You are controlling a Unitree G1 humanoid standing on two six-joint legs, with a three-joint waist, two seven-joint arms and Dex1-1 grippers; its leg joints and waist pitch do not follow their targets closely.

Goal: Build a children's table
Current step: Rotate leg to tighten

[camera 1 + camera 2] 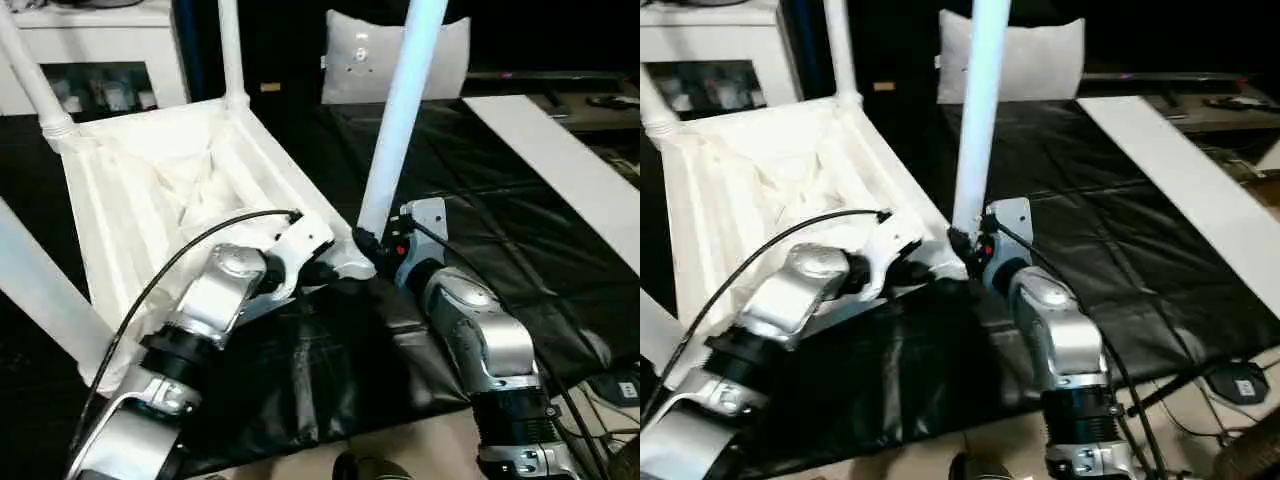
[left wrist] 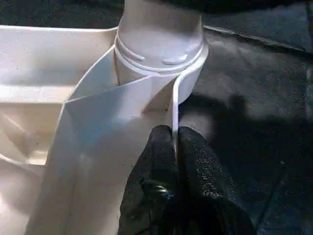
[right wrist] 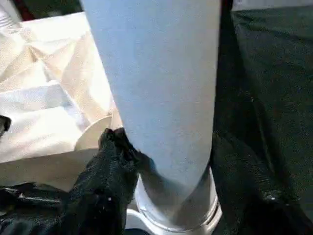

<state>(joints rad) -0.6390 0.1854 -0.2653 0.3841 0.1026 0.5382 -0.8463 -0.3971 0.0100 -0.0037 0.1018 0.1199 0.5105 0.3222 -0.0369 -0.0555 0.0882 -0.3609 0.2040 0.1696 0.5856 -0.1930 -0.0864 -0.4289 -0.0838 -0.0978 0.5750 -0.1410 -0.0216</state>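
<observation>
Plainly the last leg is being seated; the children's table (image 1: 170, 190) lies upside down on the black sheet (image 1: 480, 200) with its ribbed underside up, and the near corner socket (image 2: 161, 49) now holds the foot of the leg (image 1: 395, 120), which rises almost upright from it; two more legs stand in the far corners and a fourth shows at the left edge of the head views, each in its own socket as far as can be seen. The left end effector (image 2: 173, 161) is pressed together on the thin edge wall of the top, just below that socket, steadying it; the right end effector (image 3: 161, 161) stands part spread around the base of the leg, one black finger (image 3: 110, 161) against its side. Whether the leg is fully home cannot be told; the next move seemingly calls for a firm push or twist along its axis while the left holds the corner still.
</observation>
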